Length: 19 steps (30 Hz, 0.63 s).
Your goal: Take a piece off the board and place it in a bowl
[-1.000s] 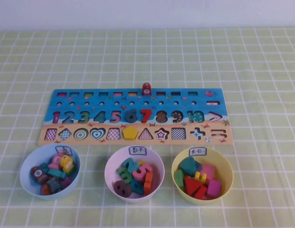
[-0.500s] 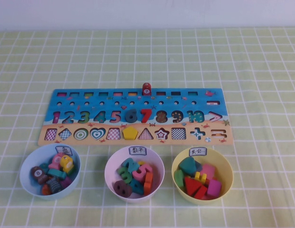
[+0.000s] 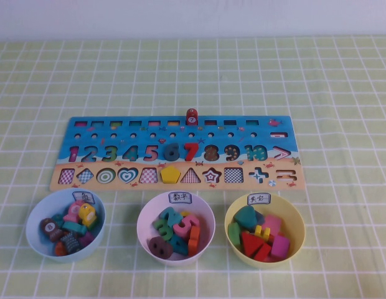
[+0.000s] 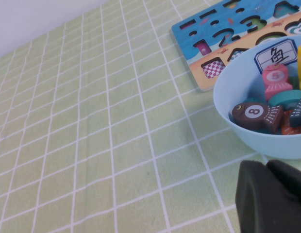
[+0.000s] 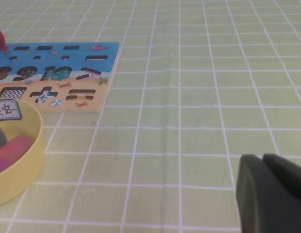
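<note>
— Nothing has shifted across the last second, high view: no arm over the cloth, board flat, every block where it was. I'd judge the job unfinished, with the right arm moving.

— And a piece already in a bowl?

— Red triangle, flat and solid, lying in the yellow bowl just in front of the board's right end, among a teal block, a pink one and a small yellow one. Its slot on the sandy strip shows bare checker beside the yellow pentagon.

— Left wrist view?

— Left gripper, dark matte, low over the cloth beside the light blue bowl, off the board's left end. Nothing in it that I can see; how wide it stands, can't tell.

— Right wrist?

— Right gripper, same story, out past the yellow bowl on the side away from the board's right end. Opening not readable either.
</note>
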{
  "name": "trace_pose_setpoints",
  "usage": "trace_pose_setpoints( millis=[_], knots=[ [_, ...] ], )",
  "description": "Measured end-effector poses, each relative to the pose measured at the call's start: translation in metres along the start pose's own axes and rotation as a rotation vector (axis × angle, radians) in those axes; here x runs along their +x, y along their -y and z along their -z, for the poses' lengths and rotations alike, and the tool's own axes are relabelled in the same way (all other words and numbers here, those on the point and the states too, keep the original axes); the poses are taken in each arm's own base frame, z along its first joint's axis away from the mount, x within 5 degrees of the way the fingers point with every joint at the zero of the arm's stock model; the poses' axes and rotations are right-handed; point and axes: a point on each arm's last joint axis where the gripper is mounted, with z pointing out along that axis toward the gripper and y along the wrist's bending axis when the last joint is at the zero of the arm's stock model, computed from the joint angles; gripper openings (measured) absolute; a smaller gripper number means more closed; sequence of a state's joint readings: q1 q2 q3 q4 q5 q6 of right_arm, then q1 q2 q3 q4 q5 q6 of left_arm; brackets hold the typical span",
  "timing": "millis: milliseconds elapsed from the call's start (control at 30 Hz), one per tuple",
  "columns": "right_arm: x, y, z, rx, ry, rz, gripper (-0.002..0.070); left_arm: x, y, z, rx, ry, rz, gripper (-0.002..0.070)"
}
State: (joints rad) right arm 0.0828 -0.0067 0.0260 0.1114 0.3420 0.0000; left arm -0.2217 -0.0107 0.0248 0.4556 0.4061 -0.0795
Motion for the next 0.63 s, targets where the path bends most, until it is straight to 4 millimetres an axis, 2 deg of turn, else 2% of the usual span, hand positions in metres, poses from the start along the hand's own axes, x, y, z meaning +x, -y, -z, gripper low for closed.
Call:
trace_pose_setpoints(
  millis=[633],
  knots=[
    [0.0018, 0.0, 0.0001, 0.0, -0.02, 0.0, -0.0017, 0.0, 0.0, 0.0, 0.0, 0.0, 0.0, -0.0005]
  ],
)
